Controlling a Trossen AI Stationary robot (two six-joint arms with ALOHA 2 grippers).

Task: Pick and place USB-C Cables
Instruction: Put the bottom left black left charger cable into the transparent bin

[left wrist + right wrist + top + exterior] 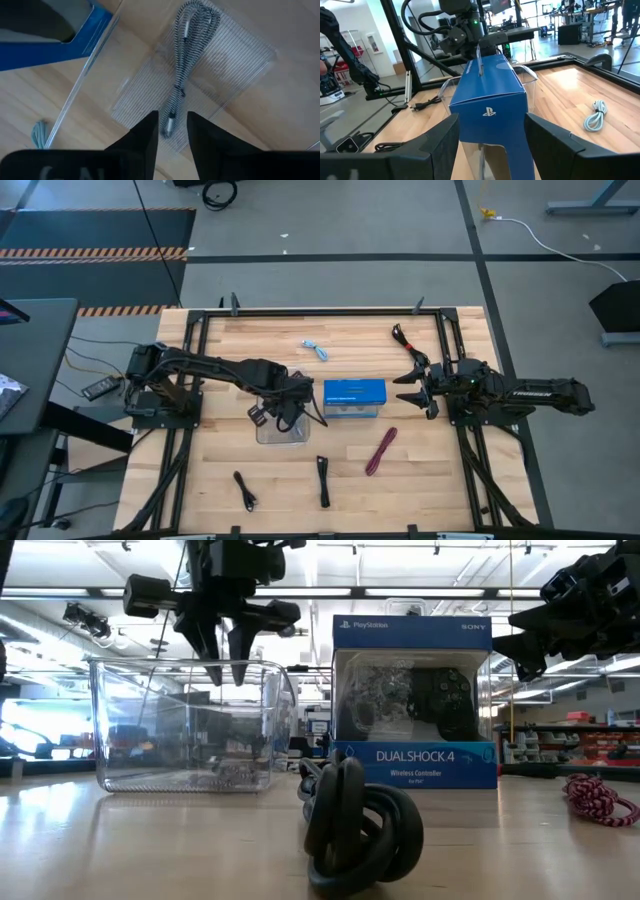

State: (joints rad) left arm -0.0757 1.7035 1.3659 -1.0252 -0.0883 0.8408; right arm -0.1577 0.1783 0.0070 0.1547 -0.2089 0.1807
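Note:
My left gripper [283, 418] [227, 670] hangs open over the clear plastic tray [268, 439], fingers pointing down at rim height. A black-and-white braided cable [180, 70] lies on the tray floor below the fingertips [172, 131], untouched. My right gripper [408, 385] [490, 150] waits open to the right of the blue box [354, 398]. On the table lie a light blue cable [315, 350], a black-and-red one [402, 337], a maroon one [381, 450] and two black ones [323, 480] [244, 491].
The blue controller box [414, 705] stands directly right of the tray [150, 725], between the two grippers. A black cable [360, 830] lies near the table's near edge, the maroon one [600, 800] to its right. Bare wood shows along the far side.

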